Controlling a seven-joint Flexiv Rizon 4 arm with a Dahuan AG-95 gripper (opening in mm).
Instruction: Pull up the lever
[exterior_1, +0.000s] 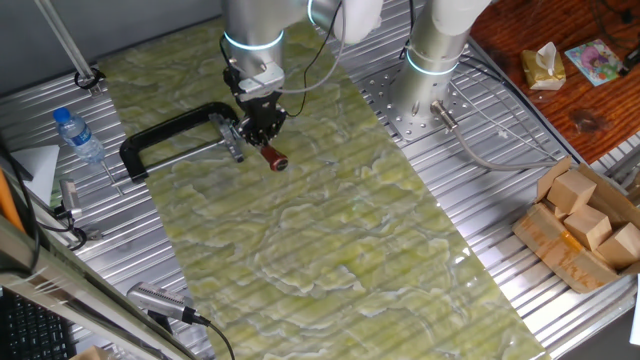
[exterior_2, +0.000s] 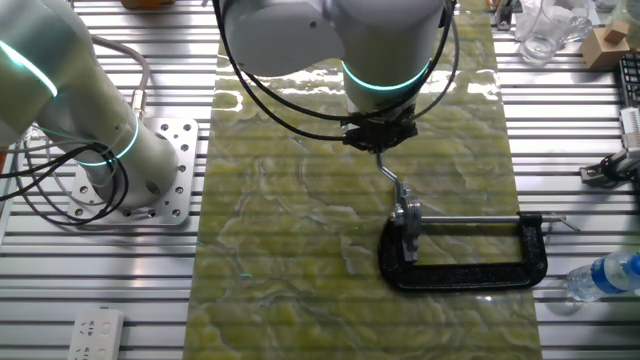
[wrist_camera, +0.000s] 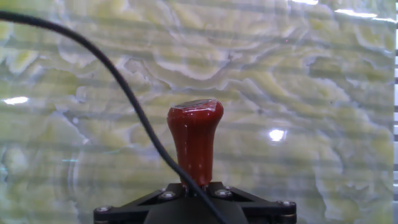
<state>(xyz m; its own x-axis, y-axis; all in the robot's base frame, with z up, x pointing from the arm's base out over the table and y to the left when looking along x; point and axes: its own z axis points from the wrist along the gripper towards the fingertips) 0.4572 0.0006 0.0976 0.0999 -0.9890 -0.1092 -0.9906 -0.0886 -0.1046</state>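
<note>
A green marbled mat (exterior_1: 330, 230) runs diagonally across the slatted table (exterior_1: 480, 300), bare toward the lower right. At upper left the gripper (exterior_1: 263, 128) is pinched on the lever (exterior_1: 272, 156), whose red-brown cap (wrist_camera: 194, 140) juts out just beyond the fingertips. A black C-clamp (exterior_2: 465, 262) lies beside it.

The lever (exterior_1: 262, 147) is showing a silver rod and a shiny red-brown cap (wrist_camera: 194, 138). The mat (exterior_1: 330, 240) is showing yellow-green with wavy white swirls. The clamp (exterior_2: 470, 270) is looking black. The gripper (exterior_1: 262, 124) is looking black too.
</note>
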